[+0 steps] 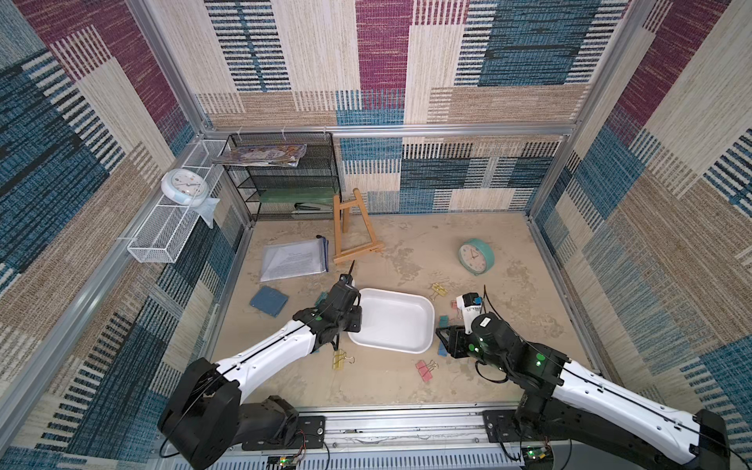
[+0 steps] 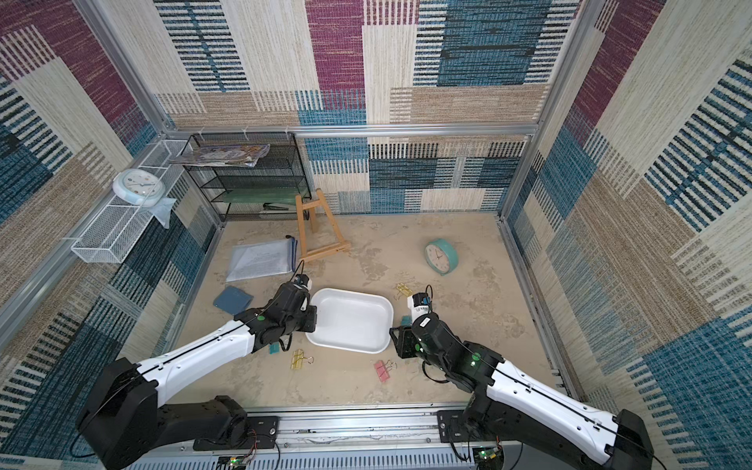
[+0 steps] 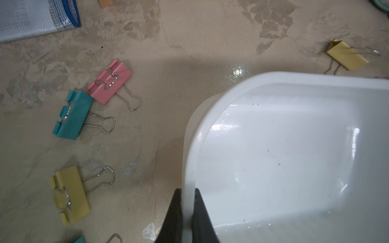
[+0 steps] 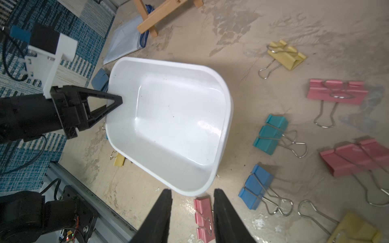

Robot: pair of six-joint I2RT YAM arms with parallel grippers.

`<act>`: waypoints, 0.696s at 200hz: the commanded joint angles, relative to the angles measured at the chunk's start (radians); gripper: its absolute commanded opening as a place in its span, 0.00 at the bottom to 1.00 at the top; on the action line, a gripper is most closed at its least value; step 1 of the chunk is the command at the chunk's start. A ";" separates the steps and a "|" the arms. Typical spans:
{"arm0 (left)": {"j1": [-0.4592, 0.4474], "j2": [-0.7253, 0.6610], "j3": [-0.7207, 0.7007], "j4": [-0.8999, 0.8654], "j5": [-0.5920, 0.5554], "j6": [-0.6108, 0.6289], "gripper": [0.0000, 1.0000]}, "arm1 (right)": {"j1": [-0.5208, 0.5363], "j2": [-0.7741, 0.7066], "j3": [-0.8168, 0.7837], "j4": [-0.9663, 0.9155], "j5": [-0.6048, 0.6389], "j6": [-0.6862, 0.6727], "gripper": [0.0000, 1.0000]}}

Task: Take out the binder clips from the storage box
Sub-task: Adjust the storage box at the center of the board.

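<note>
Wrist views show what the top views hide: left claw (image 3: 187,191) clamped on the storage box (image 3: 294,157) rim, right claw (image 4: 193,191) parted, gripping nothing. The storage box is empty; binder clips (image 4: 336,94) lie scattered around it on the worktop (image 1: 407,260).

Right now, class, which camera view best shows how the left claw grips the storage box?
The left wrist view: the storage box rim sits pinched inside the left claw, close up. The right wrist view shows that claw at the rim from the side; in both top views the arm hides the contact.
</note>
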State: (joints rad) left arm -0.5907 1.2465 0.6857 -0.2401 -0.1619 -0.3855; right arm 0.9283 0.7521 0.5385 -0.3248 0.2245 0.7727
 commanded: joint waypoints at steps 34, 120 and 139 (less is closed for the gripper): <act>-0.036 -0.052 -0.090 0.165 -0.127 -0.001 0.00 | -0.023 0.011 0.042 -0.023 0.226 -0.049 0.54; -0.044 0.109 0.060 -0.090 -0.136 -0.256 0.00 | -0.482 0.198 0.083 0.116 0.346 -0.199 0.71; -0.044 0.157 0.087 -0.098 -0.095 -0.263 0.08 | -0.562 0.241 0.062 0.217 0.458 -0.269 0.76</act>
State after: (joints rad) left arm -0.6353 1.3609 0.7422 -0.2714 -0.2806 -0.5915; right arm 0.4328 0.9539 0.6167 -0.2447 0.4999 0.6006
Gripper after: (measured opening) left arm 0.106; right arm 0.756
